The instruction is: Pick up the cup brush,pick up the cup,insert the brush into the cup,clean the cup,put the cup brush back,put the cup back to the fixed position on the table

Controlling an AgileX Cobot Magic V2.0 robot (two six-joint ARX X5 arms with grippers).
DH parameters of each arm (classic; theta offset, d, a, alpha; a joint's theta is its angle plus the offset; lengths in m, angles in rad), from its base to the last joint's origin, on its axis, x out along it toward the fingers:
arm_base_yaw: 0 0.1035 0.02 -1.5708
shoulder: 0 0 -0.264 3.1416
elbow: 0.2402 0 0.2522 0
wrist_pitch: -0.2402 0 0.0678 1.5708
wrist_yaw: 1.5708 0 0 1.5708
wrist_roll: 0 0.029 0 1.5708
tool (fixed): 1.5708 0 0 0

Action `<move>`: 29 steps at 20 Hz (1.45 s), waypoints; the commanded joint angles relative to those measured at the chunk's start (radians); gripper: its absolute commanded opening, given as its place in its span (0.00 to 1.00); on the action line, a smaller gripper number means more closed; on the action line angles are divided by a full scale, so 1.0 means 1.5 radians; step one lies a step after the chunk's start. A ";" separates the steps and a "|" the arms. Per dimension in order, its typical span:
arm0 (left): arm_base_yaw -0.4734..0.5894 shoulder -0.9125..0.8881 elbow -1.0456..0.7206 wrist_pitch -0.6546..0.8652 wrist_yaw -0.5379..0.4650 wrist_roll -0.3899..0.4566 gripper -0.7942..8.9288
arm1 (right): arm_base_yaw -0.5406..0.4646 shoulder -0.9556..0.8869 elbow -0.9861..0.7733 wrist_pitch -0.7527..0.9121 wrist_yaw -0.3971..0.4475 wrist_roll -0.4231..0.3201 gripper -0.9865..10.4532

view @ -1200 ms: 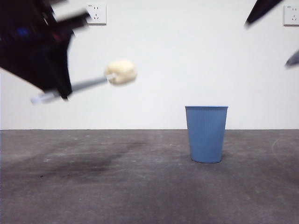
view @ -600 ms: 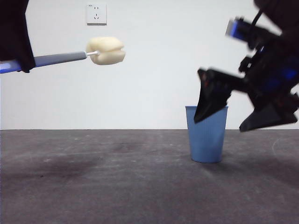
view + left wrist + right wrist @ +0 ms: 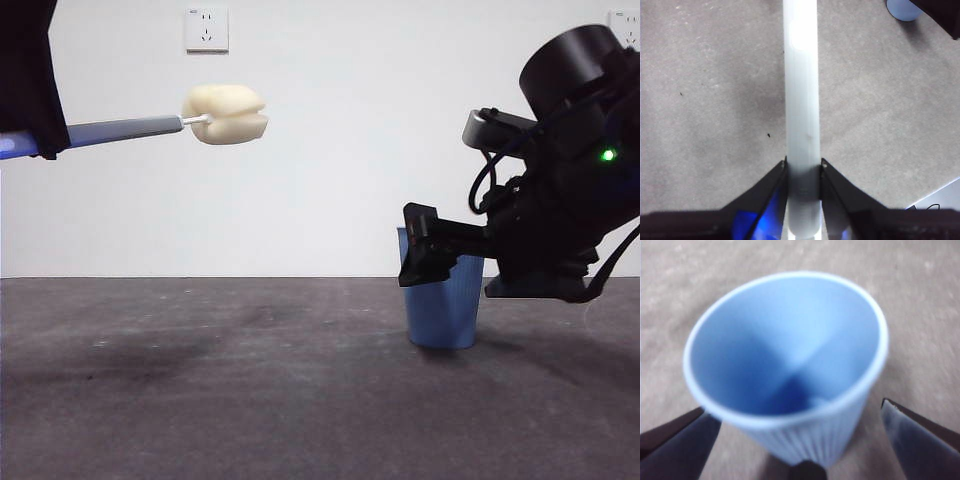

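Observation:
The cup brush hangs level in the air at the left, its grey handle running to the cream sponge head. My left gripper is shut on the handle, with both jaws pressed against it. The blue ribbed cup stands upright on the table at the right. My right gripper is low at the cup's rim. In the right wrist view its jaws stand open on either side of the cup, not touching it.
A white wall with a socket stands behind the table. The cup and the dark right arm show at a corner of the left wrist view.
The right arm has come down from the upper right and now straddles the cup with open jaws. The brush rose to level earlier and has held still over the last half second.

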 commanded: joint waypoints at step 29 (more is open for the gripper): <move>-0.012 0.001 -0.002 -0.097 0.111 0.296 0.07 | 0.132 -0.279 0.170 -0.727 0.253 -0.470 0.07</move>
